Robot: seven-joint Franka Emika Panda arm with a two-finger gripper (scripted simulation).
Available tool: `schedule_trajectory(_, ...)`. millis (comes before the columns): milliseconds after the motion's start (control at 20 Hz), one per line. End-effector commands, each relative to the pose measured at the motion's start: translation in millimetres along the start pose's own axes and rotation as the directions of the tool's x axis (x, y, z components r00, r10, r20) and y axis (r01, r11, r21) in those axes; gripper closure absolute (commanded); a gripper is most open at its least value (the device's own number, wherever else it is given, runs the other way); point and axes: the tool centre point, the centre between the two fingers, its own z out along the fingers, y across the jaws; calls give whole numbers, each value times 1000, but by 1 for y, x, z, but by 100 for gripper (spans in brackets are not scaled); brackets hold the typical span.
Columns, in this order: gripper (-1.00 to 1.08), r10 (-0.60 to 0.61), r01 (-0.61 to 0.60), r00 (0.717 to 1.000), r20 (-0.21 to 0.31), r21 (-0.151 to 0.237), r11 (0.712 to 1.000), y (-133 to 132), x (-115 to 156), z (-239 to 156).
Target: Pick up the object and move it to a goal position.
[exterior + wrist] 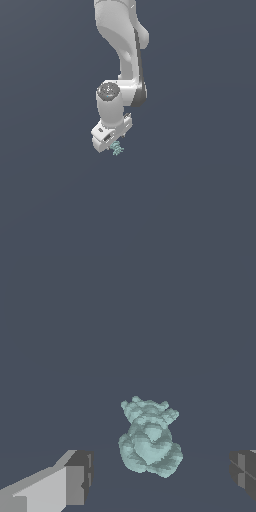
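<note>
We see a white robot arm (122,50) reaching down from the top of the exterior view against a flat, dark slate-grey surface (200,190) that fills the whole scene. At its lower end sits the white gripper (114,145), pointing downward and turned slightly at an angle.

Just beneath the gripper, peeking out at its lower edge, is the object (117,148): a small, pale teal-green lump with a knobbly, clustered surface, far smaller than the gripper body above it.

In the wrist view, we look along the gripper (160,476) and see the object (149,438) lying between the two fingers. One finger (75,476) shows a pale side and a dark grey pad; the other is only a dark block at the opposite edge of the frame. The fingers stand wide apart, with clear grey gaps on either side of the object, so neither one touches it. The gripper is spread and holds nothing. The object sits closer to the pale-sided finger than to the other one.

We cannot tell from either view whether the object rests on the surface.
</note>
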Motion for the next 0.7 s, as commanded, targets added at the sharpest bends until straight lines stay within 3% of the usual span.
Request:
schedule_trajectory(0, -92, 0, 0, 1000, 0, 0, 1000, 0, 0, 3)
schedule_trajectory(650, -92, -5, 5, 1000, 0, 0, 1000, 0, 0, 49)
